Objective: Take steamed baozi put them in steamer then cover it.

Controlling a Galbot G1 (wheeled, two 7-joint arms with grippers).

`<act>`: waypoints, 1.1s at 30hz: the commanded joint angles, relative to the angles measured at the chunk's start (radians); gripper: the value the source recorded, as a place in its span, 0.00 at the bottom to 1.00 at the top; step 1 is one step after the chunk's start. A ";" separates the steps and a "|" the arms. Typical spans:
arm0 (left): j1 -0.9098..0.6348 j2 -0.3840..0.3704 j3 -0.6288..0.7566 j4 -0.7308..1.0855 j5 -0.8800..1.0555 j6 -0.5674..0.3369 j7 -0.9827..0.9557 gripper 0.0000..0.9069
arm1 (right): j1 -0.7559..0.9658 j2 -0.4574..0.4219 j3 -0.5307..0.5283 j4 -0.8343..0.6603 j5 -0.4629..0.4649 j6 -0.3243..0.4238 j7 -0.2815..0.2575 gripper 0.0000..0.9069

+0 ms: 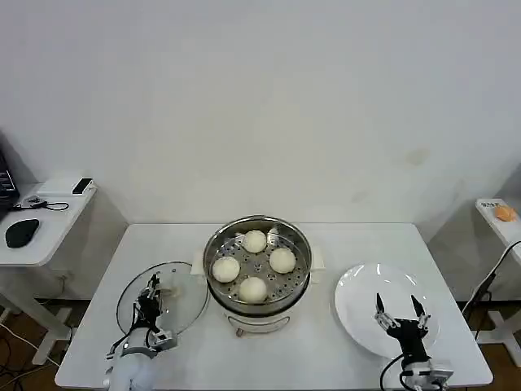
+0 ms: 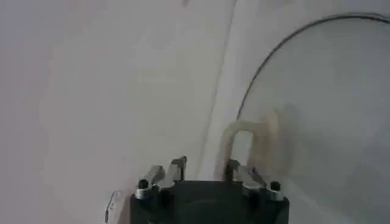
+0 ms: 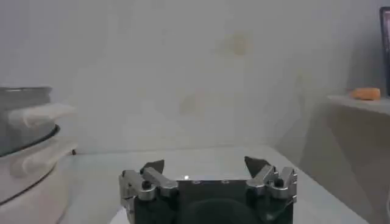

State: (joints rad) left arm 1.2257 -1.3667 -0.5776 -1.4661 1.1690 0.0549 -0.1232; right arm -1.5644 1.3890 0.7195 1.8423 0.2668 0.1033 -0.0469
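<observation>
- Four steamed baozi (image 1: 253, 264) sit on the perforated tray inside the steamer (image 1: 257, 274), spaced apart in a diamond: one at the back, one on each side, one at the front.
- The steamer stands open-topped at the middle of the white table (image 1: 326, 350), with one of its cream side handles showing in the right wrist view (image 3: 46, 114).
- The cover (image 1: 167, 300) lies flat on the table just beside the steamer, on the robot's left.
- The left gripper (image 1: 151, 297) is over the cover at its cream handle (image 2: 251, 141), fingers parted narrowly and not closed on it.
- The right gripper (image 1: 399, 313) hovers over the white plate (image 1: 358, 301) on the robot's right of the steamer, its fingers spread wide and holding nothing.
</observation>
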 commanded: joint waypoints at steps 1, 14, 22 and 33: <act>0.026 -0.001 -0.008 -0.067 0.019 0.006 0.027 0.00 | 0.007 -0.004 -0.008 0.011 -0.002 0.001 -0.004 1.00; 0.125 0.029 -0.067 -0.407 0.189 0.119 0.128 0.00 | 0.048 -0.012 -0.027 0.030 0.019 0.001 0.001 1.00; 0.169 0.049 -0.093 -0.600 0.274 0.188 0.245 0.00 | 0.062 -0.025 -0.034 0.042 0.027 -0.025 0.017 1.00; 0.116 0.072 -0.052 -0.806 0.196 0.254 0.342 0.00 | 0.061 -0.021 -0.021 0.079 0.022 -0.062 0.034 1.00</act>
State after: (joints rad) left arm 1.3661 -1.3070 -0.6724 -2.0603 1.3991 0.2449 0.1350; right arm -1.5082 1.3644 0.6969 1.9044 0.2980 0.0647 -0.0242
